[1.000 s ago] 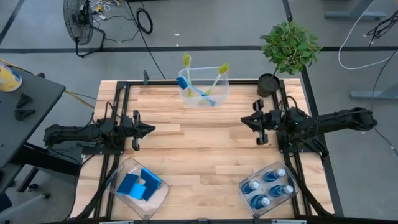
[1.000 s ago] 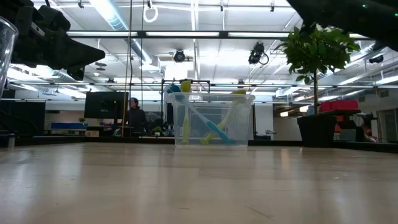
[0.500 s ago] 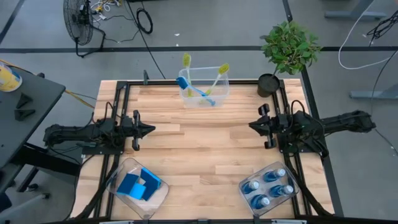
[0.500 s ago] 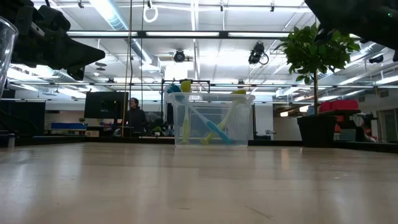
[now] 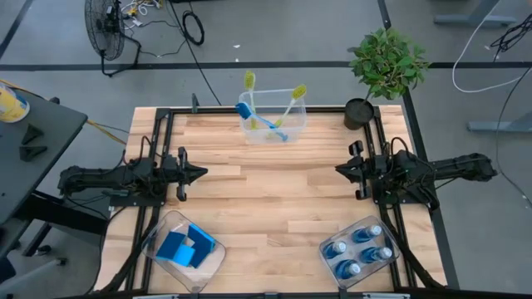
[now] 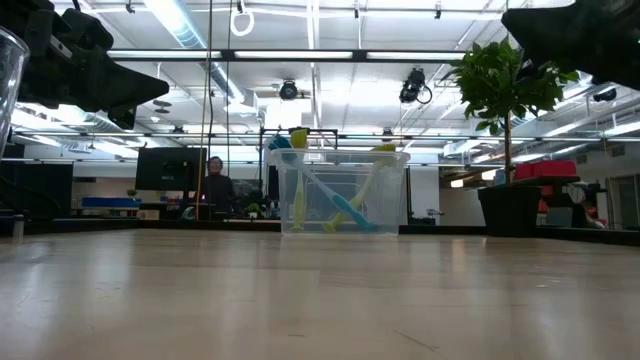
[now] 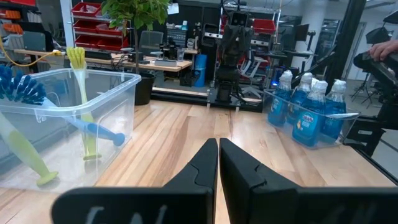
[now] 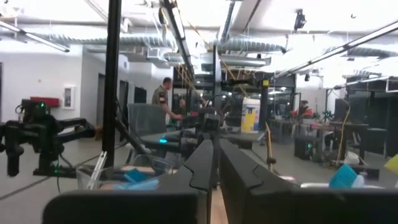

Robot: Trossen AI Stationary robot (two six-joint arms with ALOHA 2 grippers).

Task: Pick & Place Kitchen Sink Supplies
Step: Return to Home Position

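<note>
Four soap bottles binned nearward of clenched, empty right gripper; left gripper likewise clenched, across bench

Overhead and table-level views, both on the clear bin

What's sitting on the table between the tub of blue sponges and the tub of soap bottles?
Nothing. The high view shows only bare wooden table between the sponge tub and the bottle tub.
</note>
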